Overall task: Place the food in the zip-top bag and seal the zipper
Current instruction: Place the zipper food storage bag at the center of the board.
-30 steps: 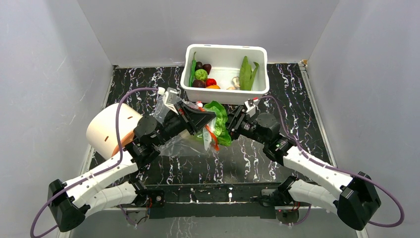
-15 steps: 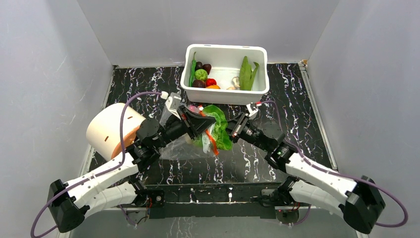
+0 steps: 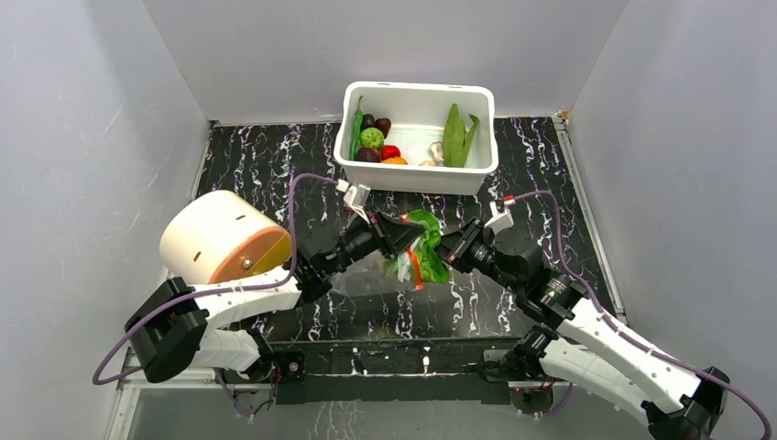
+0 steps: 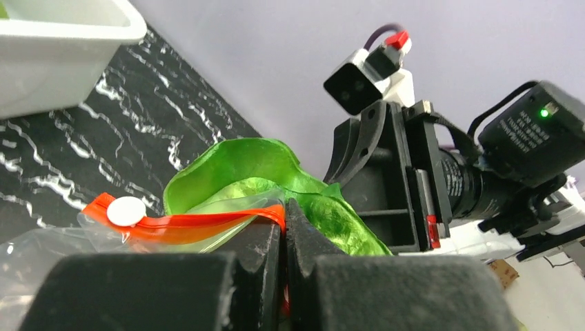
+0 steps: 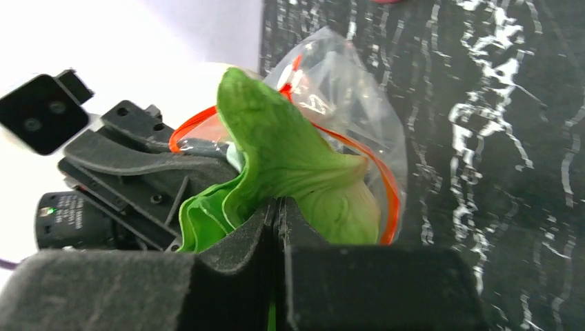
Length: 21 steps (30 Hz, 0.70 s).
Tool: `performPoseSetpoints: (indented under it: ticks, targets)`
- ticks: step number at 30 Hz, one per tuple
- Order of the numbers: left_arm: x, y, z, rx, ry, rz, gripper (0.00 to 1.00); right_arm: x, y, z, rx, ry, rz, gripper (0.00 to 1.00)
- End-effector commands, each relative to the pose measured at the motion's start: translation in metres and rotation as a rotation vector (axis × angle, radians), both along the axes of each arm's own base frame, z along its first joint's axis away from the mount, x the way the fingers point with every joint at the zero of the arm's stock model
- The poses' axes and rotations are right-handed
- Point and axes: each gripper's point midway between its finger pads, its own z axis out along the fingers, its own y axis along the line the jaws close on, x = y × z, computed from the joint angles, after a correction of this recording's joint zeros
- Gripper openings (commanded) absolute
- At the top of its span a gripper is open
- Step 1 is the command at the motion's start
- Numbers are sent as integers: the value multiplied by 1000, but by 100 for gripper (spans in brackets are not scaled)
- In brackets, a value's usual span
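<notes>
Your left pincer (image 4: 283,217) is pressed together on the zipper (image 4: 193,224). It pinches the orange-red strip just right of its white slider (image 4: 126,211), low in the left wrist frame. Your right pincer (image 5: 276,210) is clamped on the leafy end of the cabbage (image 5: 290,155), at lower centre of the right wrist frame.

The cabbage sits at the mouth of the bag (image 5: 345,83). There the strip curves round the cabbage on both sides, and the clear plastic bulges behind the leaf toward the upper right. How deep the cabbage goes in, you cannot tell.

In the top view the two pincers face each other at the centre of the frame with the cabbage between them. The bag's clear body trails down and left over the desk (image 3: 266,156).

The tub (image 3: 417,180) stands at upper centre, apart from the bag. Its left part holds a green ball (image 3: 371,137), a tomato (image 3: 390,151) and purple rounds (image 3: 368,155). Pods (image 3: 455,136) lean at its right, with mushrooms (image 3: 434,154) between. A cream drum (image 3: 215,234) lies at mid left, beside your left arm.
</notes>
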Motion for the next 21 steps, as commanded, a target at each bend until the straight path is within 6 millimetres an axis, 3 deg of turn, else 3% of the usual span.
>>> performPoseSetpoints:
  ticks: [1, 5, 9, 16, 21]
  targets:
    - [-3, 17, -6, -50, 4, 78, 0, -1, 1, 2, -69, -56, 26, 0]
    - [-5, 48, -64, 84, 87, 174, 2, 5, 8, -34, -127, -33, 41, 0]
    - [-11, 77, -94, 194, 113, 240, 21, 9, 17, -53, -144, -31, 66, 0]
    - [-18, 98, -113, 300, 159, 277, 32, 1, 40, -71, -142, 0, 195, 0]
    - [-14, 99, -115, 452, 129, 262, 40, 12, 23, -58, -249, -66, 128, 9]
